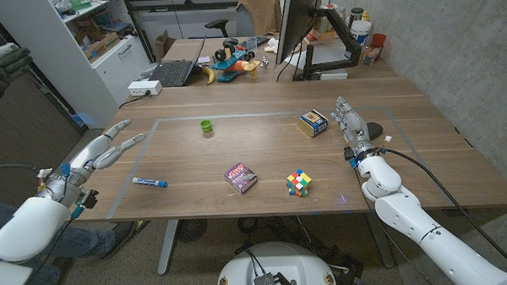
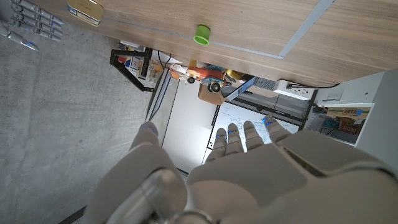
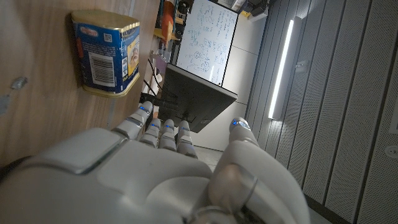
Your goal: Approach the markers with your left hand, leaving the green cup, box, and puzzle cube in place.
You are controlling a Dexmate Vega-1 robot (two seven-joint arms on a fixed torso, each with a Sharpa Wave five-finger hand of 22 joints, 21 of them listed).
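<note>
Here, in the head view, your left hand (image 1: 102, 151) waits at the tabletop's (image 1: 262, 151) left edge with its fingers (image 1: 128, 140) spread wide and holding nothing. One blue marker (image 1: 150, 182) lies just beside it, toward you. One green cup (image 1: 206, 125), one purple box (image 1: 240, 178), one puzzle cube (image 1: 298, 182) and one tin (image 1: 313, 123) stand well apart. The right hand (image 1: 355, 132) rests near the tin, its fingers straight and empty. A wide sweep could roll the marker away. In the left wrist view, the cup shows far beyond your fingers. In the right wrist view, the tin sits just ahead of the right hand.
</note>
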